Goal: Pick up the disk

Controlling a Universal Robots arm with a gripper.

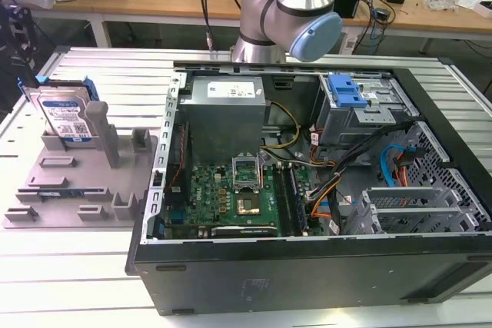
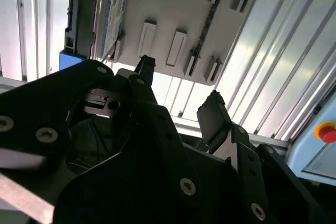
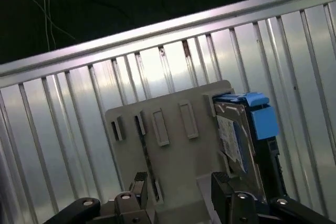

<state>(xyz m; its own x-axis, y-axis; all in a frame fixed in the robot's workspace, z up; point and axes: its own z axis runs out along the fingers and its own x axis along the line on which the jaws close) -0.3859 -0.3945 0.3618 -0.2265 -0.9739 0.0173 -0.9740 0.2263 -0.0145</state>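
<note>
The disk (image 1: 68,117) stands upright and ungrasped in the grey fixture plate (image 1: 86,183), while the gripper (image 3: 178,182) hovers apart from it, fingers spread and empty.

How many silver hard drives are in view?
1. The flat silver hard drive with blue rails stands on edge on the grey plastic fixture plate, at the exterior view's left. Others may hide inside the black computer case.

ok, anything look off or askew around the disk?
Nothing stands out. The disk stands on edge among the posts at a corner of the grey fixture plate; it is not fallen or visibly damaged. The gripper has its fingers open, empty and clear of the disk.
</note>
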